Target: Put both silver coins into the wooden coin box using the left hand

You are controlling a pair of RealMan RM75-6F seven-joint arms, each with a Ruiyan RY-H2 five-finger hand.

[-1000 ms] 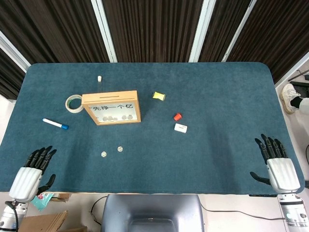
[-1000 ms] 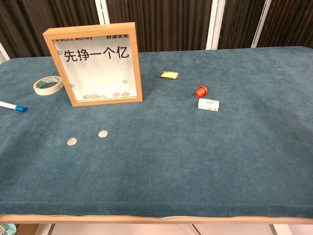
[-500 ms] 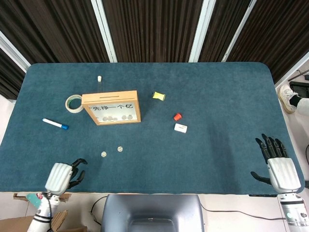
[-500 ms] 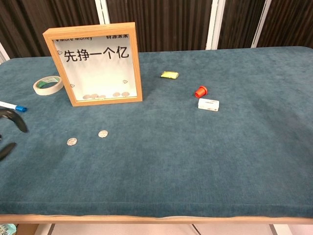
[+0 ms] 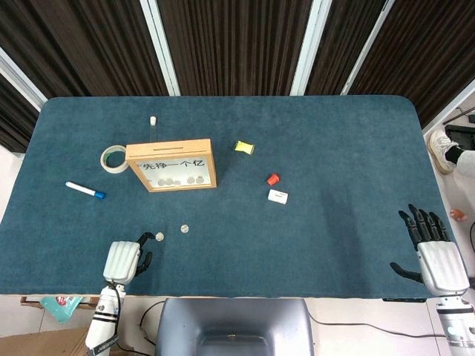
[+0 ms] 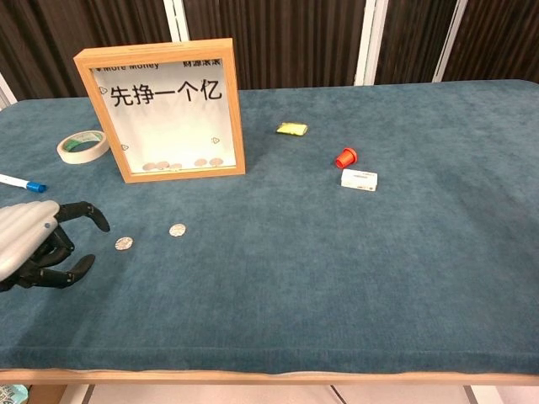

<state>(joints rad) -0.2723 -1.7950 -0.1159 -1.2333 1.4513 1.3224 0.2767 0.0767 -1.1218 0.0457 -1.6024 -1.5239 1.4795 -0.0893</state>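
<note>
Two silver coins lie flat on the blue cloth in front of the box: one (image 5: pixel 159 237) (image 6: pixel 124 243) to the left, the other (image 5: pixel 185 229) (image 6: pixel 177 230) to its right. The wooden coin box (image 5: pixel 171 165) (image 6: pixel 161 109) stands upright behind them, with a glass front, Chinese characters and several coins inside. My left hand (image 5: pixel 125 260) (image 6: pixel 38 244) hovers just left of the left coin, fingers curled loosely and holding nothing; its fingertips (image 6: pixel 99 222) stop short of the coin. My right hand (image 5: pixel 433 251) hovers spread above the table's right front edge, empty.
A roll of tape (image 5: pixel 113 159) (image 6: pixel 82 146) and a blue-capped marker (image 5: pixel 84 190) (image 6: pixel 22 183) lie left of the box. A yellow item (image 5: pixel 244 147) (image 6: pixel 292 129), a red cap (image 5: pixel 273 179) (image 6: pixel 345 157) and a small white block (image 5: pixel 277 196) (image 6: pixel 360 178) lie to the right.
My left hand has moved from the table's front left corner rightward and inward, now close beside the left coin. The right hand moved slightly toward the table edge. Coins have not moved.
</note>
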